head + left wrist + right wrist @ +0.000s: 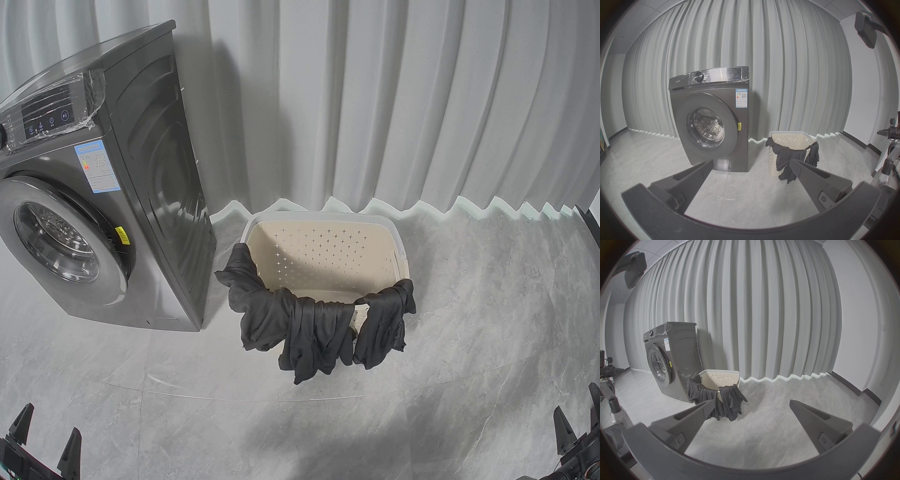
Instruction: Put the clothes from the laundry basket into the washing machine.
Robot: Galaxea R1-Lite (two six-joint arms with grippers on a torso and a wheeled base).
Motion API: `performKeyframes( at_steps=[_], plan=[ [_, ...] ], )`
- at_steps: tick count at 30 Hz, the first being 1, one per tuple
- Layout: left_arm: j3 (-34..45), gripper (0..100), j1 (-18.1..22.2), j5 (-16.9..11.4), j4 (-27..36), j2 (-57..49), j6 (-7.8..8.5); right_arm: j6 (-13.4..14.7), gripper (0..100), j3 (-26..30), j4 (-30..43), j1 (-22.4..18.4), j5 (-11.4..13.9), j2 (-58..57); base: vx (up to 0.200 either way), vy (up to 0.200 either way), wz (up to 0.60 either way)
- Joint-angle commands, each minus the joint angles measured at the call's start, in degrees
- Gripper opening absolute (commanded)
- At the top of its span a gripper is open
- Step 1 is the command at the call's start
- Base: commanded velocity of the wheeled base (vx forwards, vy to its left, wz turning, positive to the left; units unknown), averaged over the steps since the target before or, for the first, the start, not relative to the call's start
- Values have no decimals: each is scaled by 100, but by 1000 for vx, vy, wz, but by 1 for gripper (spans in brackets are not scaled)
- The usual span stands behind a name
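- Left gripper (pixel 750 162) and right gripper (pixel 751 402) sit low and nearest. The fingers (pixel 687 178) of both are spread apart and empty, well apart from everything else.
- Washing machine (pixel 94 206) stands on the floor (pixel 437 375) to the robot's left with its round door (pixel 59 244) slightly ajar. Nothing has gone in, as far as I can judge.
- Laundry basket (pixel 325 217) stands just beside the machine's side.
- Clothes (pixel 306 331), dark, hang over the basket's near rim, partly outside it. The whole task looks left to do: open the door, lift the clothes, load them.
- Control panel (pixel 47 115) lies under plastic film, and its marks are too small to read.
- Blue-and-white sticker (pixel 97 165) and small yellow tag (pixel 122 235) by the door carry print too fine to make out.
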Motion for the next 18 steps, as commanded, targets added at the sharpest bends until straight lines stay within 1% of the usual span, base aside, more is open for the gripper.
performKeyframes(
  at_steps=[1,2,11,18],
  plan=[
    [92,100,0,-2,-1,-93,1,0,100,101,-1,-1,2,-93,0,0,0],
    [92,100,0,-2,-1,-93,1,-9,100,101,-1,8,2,-93,0,0,0],
    [92,100,0,-2,-1,-93,-8,0,100,101,-1,-1,2,-93,200,0,0],
    [92,100,0,-2,-1,-93,-8,0,100,101,-1,-1,2,-93,0,0,0]
  ],
)
